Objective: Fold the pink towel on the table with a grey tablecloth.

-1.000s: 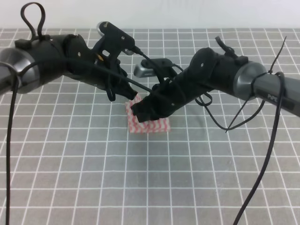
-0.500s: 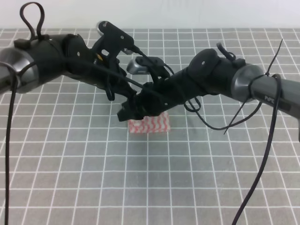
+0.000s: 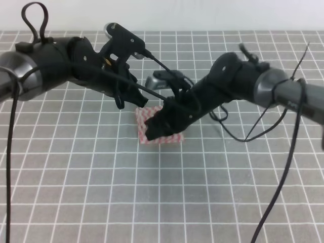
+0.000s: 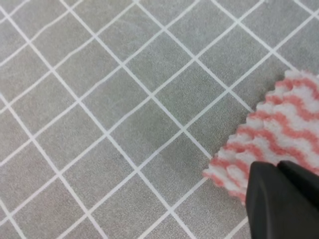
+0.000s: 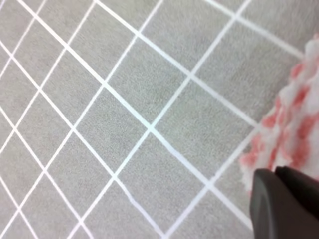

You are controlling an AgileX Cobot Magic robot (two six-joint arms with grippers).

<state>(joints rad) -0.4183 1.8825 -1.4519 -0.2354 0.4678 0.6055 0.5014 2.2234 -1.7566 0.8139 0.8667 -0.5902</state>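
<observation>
Since a moment ago the right gripper [image 3: 152,132] has swung back over the pink-and-white zigzag-striped towel [image 3: 169,136], apparently pressing its fold onto the grey white-gridded tablecloth [image 3: 76,172] while the left gripper [image 3: 144,104] pins the far corner, though neither gripper's opening can be told.

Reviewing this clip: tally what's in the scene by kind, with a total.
Pink towel: 1
Table with a grey tablecloth: 1
Robot grippers: 2, left gripper and right gripper
Total: 4

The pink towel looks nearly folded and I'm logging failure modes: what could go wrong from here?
1. Both grippers crowd over the small pink towel; the right gripper and left gripper could collide.
2. Dark fingers overlap the towel's edge, so pulling away may drag the fold open.
</observation>
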